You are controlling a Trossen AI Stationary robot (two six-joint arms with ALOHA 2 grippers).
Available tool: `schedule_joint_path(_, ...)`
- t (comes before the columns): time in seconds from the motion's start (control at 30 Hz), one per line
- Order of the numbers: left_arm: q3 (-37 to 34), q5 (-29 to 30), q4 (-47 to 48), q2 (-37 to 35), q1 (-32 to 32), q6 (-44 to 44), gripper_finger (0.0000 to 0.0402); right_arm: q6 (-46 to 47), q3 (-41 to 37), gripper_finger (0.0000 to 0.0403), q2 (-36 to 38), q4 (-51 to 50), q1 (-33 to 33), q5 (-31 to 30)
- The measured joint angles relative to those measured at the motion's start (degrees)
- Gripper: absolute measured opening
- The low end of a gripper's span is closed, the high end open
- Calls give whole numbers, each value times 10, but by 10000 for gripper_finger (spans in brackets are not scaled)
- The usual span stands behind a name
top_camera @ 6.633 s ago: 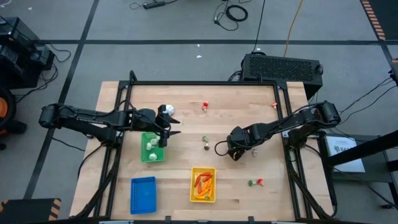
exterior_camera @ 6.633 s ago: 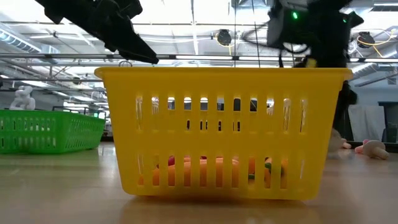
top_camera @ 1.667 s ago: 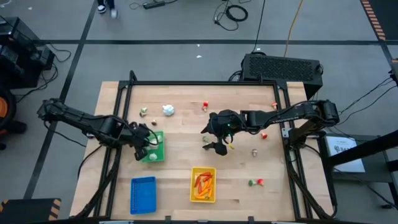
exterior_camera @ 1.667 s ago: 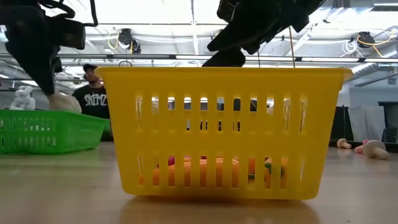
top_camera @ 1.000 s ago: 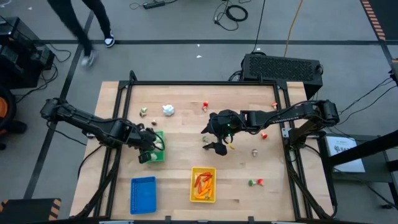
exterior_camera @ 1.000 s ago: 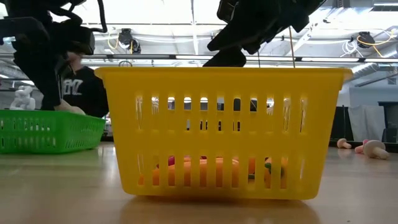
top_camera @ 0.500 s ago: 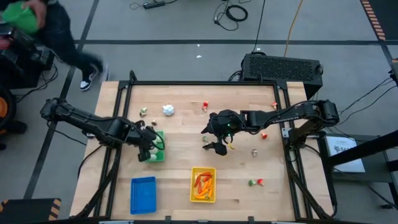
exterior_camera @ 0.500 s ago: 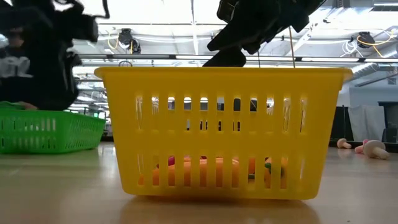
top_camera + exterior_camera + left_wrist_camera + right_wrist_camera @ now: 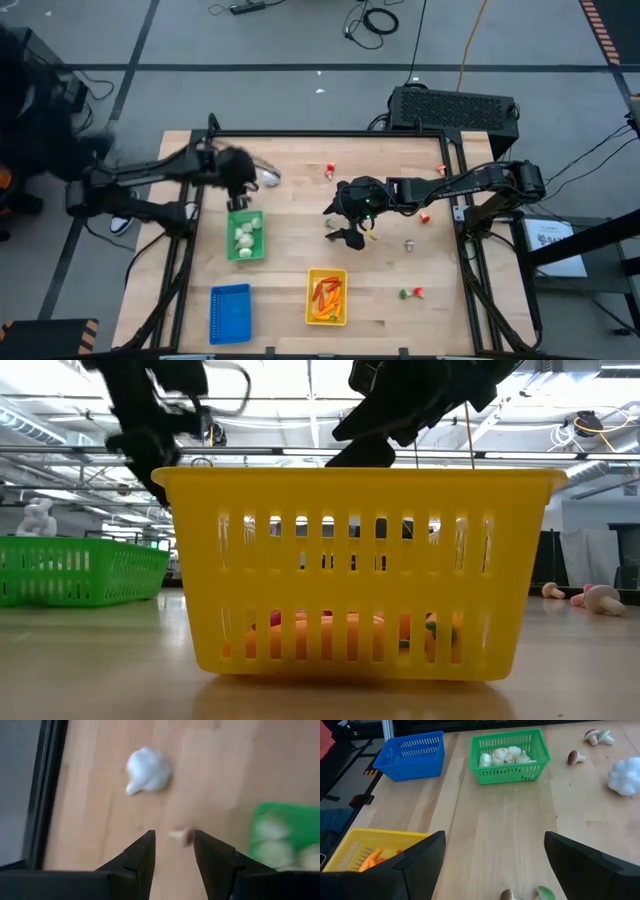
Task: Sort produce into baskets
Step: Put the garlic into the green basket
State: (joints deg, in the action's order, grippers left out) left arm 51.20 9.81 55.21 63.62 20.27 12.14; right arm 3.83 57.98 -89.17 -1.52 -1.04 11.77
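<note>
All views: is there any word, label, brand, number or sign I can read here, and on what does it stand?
Nothing can be read.
White sheet on the floor right of the table: dark print on it, too small to read.
Green basket, blue basket, yellow basket: no labels or marks show.
Hazard stripes on the floor: a pattern only, no words.

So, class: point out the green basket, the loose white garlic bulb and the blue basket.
green basket [image 9: 511, 770]: right wrist view, on its front wall.
white garlic bulb [image 9: 148, 769]: left wrist view, middle of the bulb.
blue basket [image 9: 230, 313]: high view, on its bare floor.
</note>
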Motion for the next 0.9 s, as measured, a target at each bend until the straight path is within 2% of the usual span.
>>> schedule_joint_path(0.13, 0, -21, -42, 64, 84, 166, 141, 14, 0, 329, 0, -9, 3, 0)
schedule_joint_path(0.27, 0, -30, -77, 121, 130, 244, 141, 18, 0, 329, 0, -36, 14, 0)
schedule_joint_path(0.4, 0, -24, -89, 175, 149, 254, 141, 24, -15, 329, 0, -38, 27, 0)
schedule_joint_path(0.53, 0, 14, -105, 213, 151, 258, 141, 16, -35, 329, 0, -34, 31, -24)
schedule_joint_path(0.7, 0, 27, -135, 232, 144, 253, 141, 12, -42, 329, 0, -33, 30, -58)
schedule_joint_path(0.9, 0, 39, -144, 243, 145, 200, 141, 11, -42, 329, 0, -30, 30, -61)
